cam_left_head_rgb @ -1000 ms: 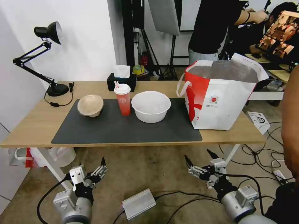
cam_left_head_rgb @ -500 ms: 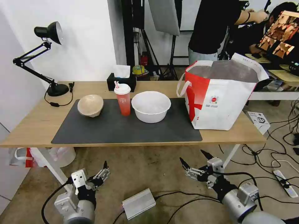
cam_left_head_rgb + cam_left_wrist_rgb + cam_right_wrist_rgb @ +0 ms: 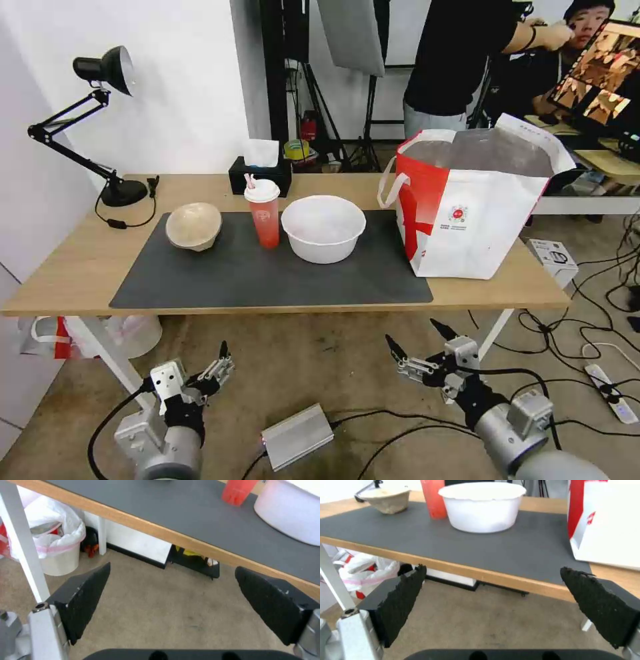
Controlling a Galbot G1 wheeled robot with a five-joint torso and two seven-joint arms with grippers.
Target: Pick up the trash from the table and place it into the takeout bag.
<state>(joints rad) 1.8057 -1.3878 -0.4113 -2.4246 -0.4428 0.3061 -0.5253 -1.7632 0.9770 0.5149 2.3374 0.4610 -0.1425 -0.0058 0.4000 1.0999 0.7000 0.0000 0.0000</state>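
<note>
Left gripper [image 3: 212, 361] low before the table [image 3: 80, 267], below its front edge, over the floor, jaws spread, empty. Right gripper [image 3: 415, 341] likewise low, below the front edge, jaws wide apart, empty. On the dark grey mat [image 3: 267, 273], all well apart from both grippers: beige bowl [image 3: 193, 226] at left, red cup [image 3: 264, 212] with white lid and straw at centre, white bowl [image 3: 323, 227] just beside the cup. Takeout bag [image 3: 467, 207] upright at the table's right end, mouth open, foil lining visible. Black tissue box [image 3: 260, 175] behind the cup.
</note>
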